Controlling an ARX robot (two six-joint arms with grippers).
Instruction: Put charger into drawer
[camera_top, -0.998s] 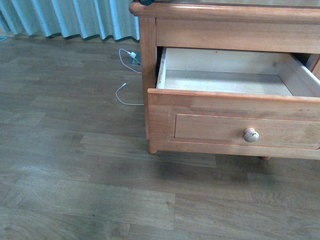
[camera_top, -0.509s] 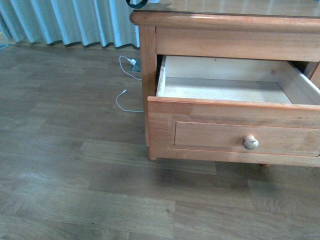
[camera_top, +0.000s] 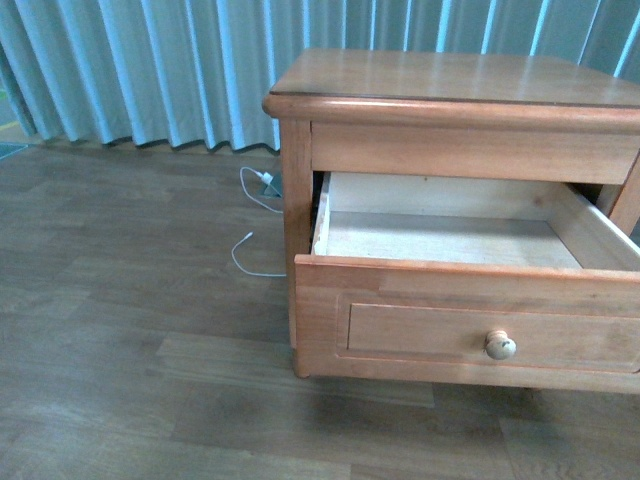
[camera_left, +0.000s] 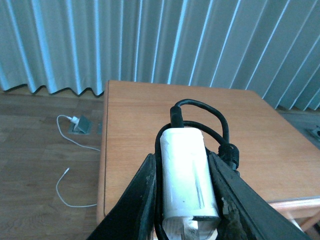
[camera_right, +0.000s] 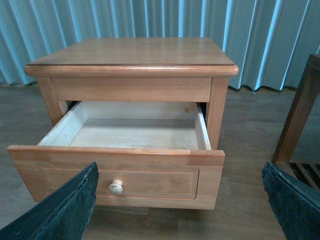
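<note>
Clamping the charger (camera_left: 186, 182) lengthwise, left gripper (camera_left: 181, 156), cord end (black loop) pointing toward curtain (camera_left: 150, 40), right gripper (camera_right: 180, 167) apart.

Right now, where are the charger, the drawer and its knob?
charger (camera_left: 187, 175): left wrist view, on the white block.
drawer (camera_right: 135, 134): right wrist view, on its pale floor.
knob (camera_top: 500, 345): front view, on its round face.

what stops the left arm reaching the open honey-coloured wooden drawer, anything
Probably nothing, so yes: the drawer is pulled out, bare inside; the left gripper, holding the white charger block, is above the nightstand.
</note>
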